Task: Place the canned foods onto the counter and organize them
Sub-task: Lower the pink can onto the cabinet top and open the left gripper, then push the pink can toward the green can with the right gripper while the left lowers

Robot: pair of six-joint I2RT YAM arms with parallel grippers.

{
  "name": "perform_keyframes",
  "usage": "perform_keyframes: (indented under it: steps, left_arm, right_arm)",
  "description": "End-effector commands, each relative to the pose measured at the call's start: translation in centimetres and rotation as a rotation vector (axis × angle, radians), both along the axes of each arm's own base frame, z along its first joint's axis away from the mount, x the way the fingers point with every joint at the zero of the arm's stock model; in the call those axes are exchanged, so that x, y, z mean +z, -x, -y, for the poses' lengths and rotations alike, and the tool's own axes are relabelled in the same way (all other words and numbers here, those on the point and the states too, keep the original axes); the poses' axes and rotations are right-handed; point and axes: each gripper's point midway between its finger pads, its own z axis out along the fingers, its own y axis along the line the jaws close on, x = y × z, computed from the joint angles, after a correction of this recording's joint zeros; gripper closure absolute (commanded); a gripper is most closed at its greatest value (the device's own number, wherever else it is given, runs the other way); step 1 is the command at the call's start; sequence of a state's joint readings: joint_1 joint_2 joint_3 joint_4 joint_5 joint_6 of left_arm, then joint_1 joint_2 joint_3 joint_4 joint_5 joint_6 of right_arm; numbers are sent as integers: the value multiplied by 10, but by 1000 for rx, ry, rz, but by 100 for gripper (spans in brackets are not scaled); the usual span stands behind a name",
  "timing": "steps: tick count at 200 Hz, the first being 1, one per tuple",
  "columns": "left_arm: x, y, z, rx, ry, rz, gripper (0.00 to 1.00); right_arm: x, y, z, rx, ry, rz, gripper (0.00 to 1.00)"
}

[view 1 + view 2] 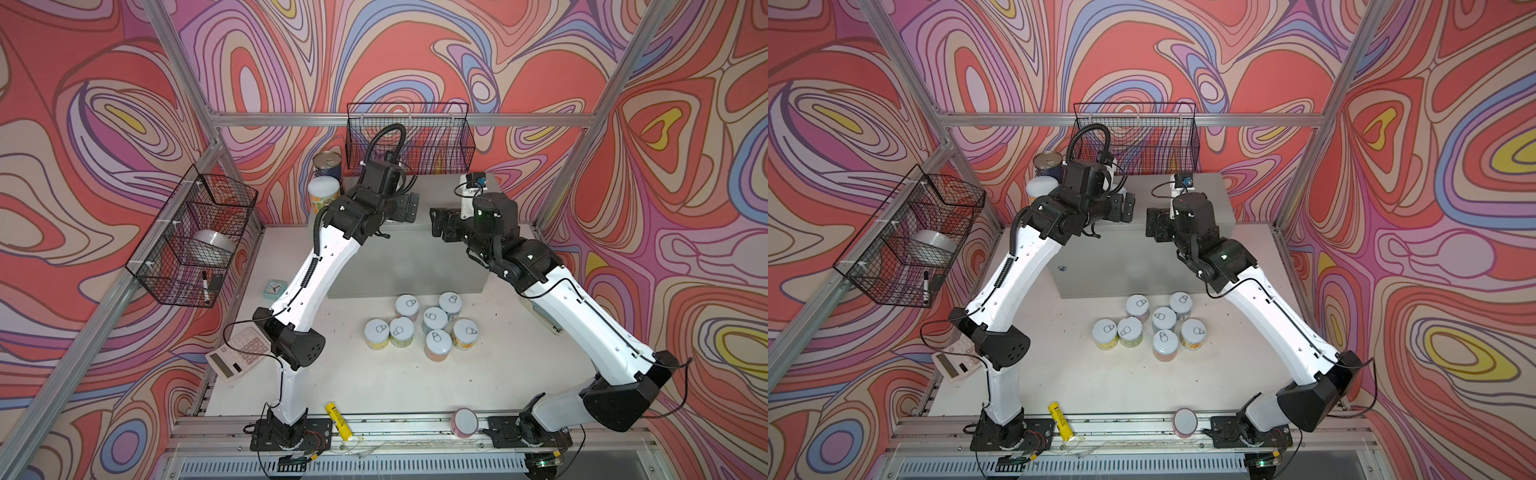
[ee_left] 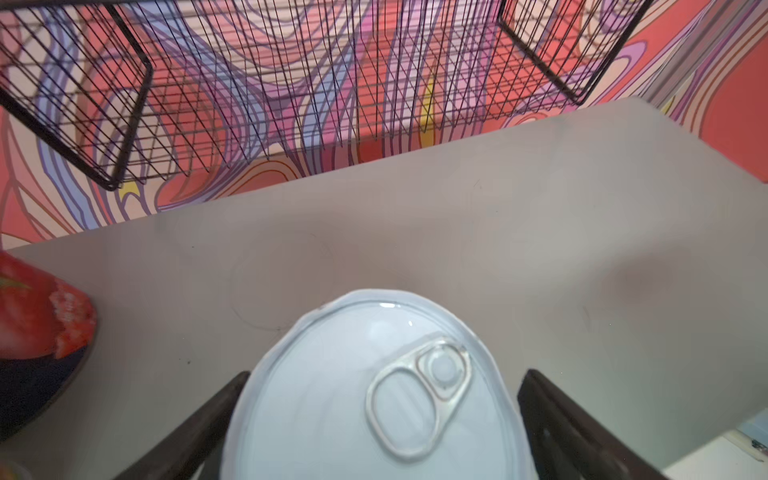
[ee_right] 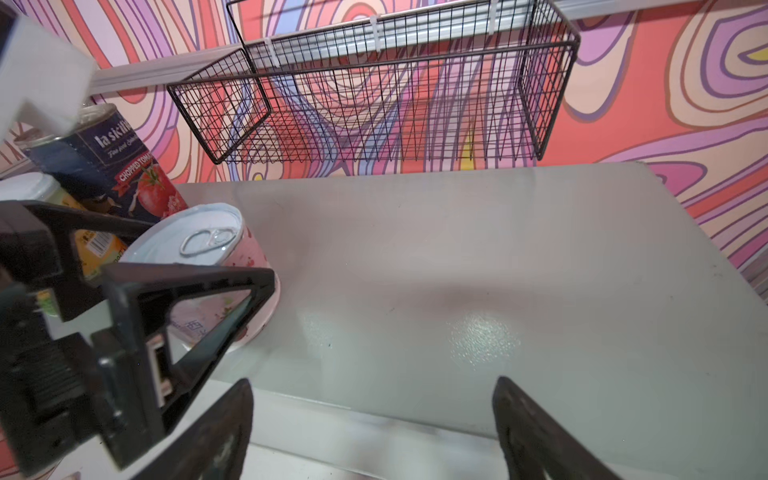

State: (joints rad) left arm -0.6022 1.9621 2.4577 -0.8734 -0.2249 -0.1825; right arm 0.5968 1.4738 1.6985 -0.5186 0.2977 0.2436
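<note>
A pink-labelled can (image 2: 353, 395) (image 3: 208, 245) with a white pull-tab lid stands on the counter (image 1: 440, 195) (image 1: 1208, 199) (image 2: 457, 232) (image 3: 457, 257). My left gripper (image 1: 405, 203) (image 1: 1123, 203) (image 2: 386, 374) is open around it, with a gap at one finger. Behind it, at the counter's back left, stand a blue tomato can (image 1: 328, 164) (image 1: 1048, 162) (image 3: 108, 162) and a yellow-labelled can (image 1: 323, 193) (image 1: 1040, 187). Several white-lidded cans (image 1: 424, 324) (image 1: 1154, 320) cluster on the table in front of the counter. My right gripper (image 1: 436, 224) (image 1: 1152, 224) (image 3: 374, 381) hangs open and empty over the counter's front edge.
A black wire basket (image 1: 409, 137) (image 3: 374, 83) hangs just above the counter's back edge. Another basket (image 1: 195, 232) on the left wall holds a tape roll and a marker. A calculator (image 1: 239, 353), small clock (image 1: 275, 287), yellow tube (image 1: 338, 419) and pink cylinder (image 1: 464, 422) lie around the table.
</note>
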Motion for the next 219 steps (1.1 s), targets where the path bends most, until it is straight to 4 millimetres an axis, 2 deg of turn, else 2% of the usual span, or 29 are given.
perform_keyframes:
  steps: [1, 38, 51, 70, 117, 140, 187, 219]
  left_arm:
    - [70, 30, -20, -20, 88, 144, 0]
    - [108, 66, -38, -44, 138, 221, 0]
    - [112, 79, -42, -64, 149, 224, 1]
    - [108, 97, -48, -84, 168, 204, 0]
    - [67, 144, -77, -83, 187, 139, 1]
    - [41, 162, -94, -56, 166, 100, 1]
    - [-27, 179, -103, -47, 153, -1, 3]
    - [-60, 184, -97, -73, 150, -67, 3]
  right_arm:
    - [6, -7, -5, 19, 17, 16, 7]
    - [8, -6, -23, 111, 5, 22, 9]
    - [6, -5, -33, 166, -7, 27, 9]
    - [3, -4, -44, 223, -19, 34, 10]
    - [0, -11, -68, 322, -4, 22, 17]
    - [-4, -18, -75, 337, 15, 15, 19]
    - [-2, -27, -88, 380, 42, 35, 19]
    - [-4, -35, -97, 400, 46, 48, 19]
